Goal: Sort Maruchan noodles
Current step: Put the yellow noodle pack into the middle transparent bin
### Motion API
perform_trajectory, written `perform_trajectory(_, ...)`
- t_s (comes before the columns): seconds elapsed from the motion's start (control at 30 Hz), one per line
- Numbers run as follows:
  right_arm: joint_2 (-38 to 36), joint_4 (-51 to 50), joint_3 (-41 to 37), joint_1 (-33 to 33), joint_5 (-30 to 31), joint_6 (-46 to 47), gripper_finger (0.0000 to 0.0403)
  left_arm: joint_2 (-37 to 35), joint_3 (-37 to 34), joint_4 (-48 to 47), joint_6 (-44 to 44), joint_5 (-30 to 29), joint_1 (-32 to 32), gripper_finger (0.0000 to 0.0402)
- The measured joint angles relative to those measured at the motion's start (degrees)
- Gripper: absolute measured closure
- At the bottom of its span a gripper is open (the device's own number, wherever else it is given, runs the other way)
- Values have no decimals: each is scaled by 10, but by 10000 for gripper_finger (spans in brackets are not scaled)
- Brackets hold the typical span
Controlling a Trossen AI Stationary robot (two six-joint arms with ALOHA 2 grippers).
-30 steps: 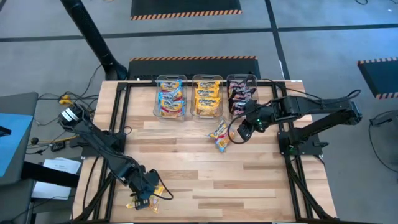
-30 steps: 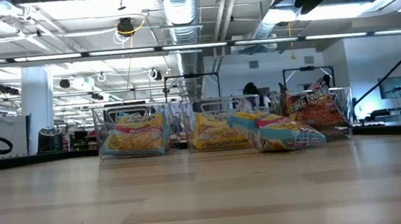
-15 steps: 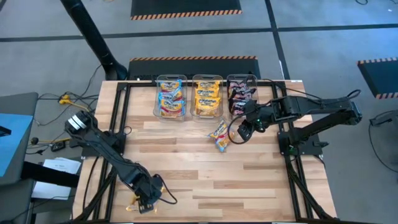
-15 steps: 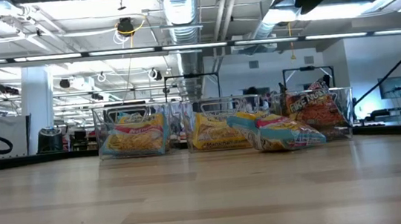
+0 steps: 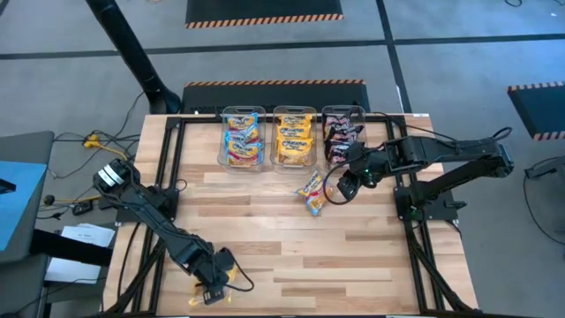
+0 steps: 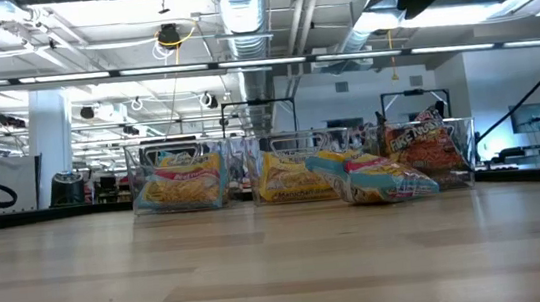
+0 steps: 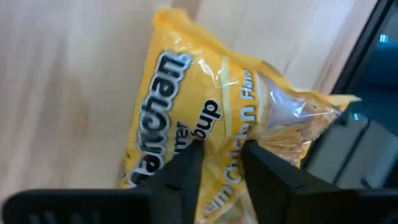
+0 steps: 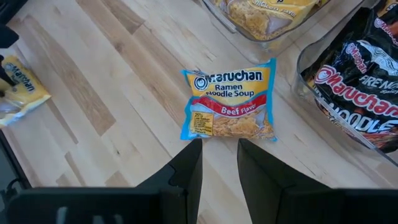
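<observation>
A yellow-orange Maruchan packet (image 7: 186,118) lies at the table's near-left corner, also seen as yellow (image 5: 226,281) beside my left gripper (image 5: 210,287), which comes down on it, not yet shut on it. A light blue-pink beef packet (image 8: 229,104) lies flat on the wood right of the table's middle (image 5: 311,192) (image 6: 378,178). My right gripper (image 8: 219,163) hovers part open just right of it (image 5: 344,187), touching nothing. Other packets sit sorted in three clear bins along the far edge. My left gripper is closing on the yellow-orange packet at its printed face near one long edge (image 7: 221,158), not yet pinched between the two fingers, which come from above. The fingers (image 7: 186,171) hide their own tips. The packet's clear end seam (image 7: 329,102) sticks out past them, and the wrapper is creased there.
Three clear bins stand along the far edge: blue-pink packets on the left (image 5: 243,137), yellow-orange in the middle (image 5: 295,137), maroon-black on the right (image 5: 342,132) (image 8: 357,81). Black frame rails (image 5: 163,221) run along both table sides. Bare wood spans the table's middle and near-right.
My left gripper has moved down toward the table, and the yellow-orange packet has stayed where it lay. The right arm and the blue-pink packet have kept still.
</observation>
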Motion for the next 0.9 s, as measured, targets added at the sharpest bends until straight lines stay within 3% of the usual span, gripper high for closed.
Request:
perform_trajectory(0.17, 0, 0, 0, 0, 0, 0, 278, 0, 0, -1, 24, -78, 6, 378)
perform_trajectory(0.23, 0, 1, 0, 0, 0, 1, 278, 0, 0, -4, 38, -106, 12, 393)
perform_trajectory(0.73, 0, 36, 0, 0, -3, 12, 278, -52, -8, 36, 199, -181, 97, 401)
perform_trajectory(0.9, 0, 49, 0, 0, -35, 23, 278, -78, -7, 66, 267, -184, 116, 401)
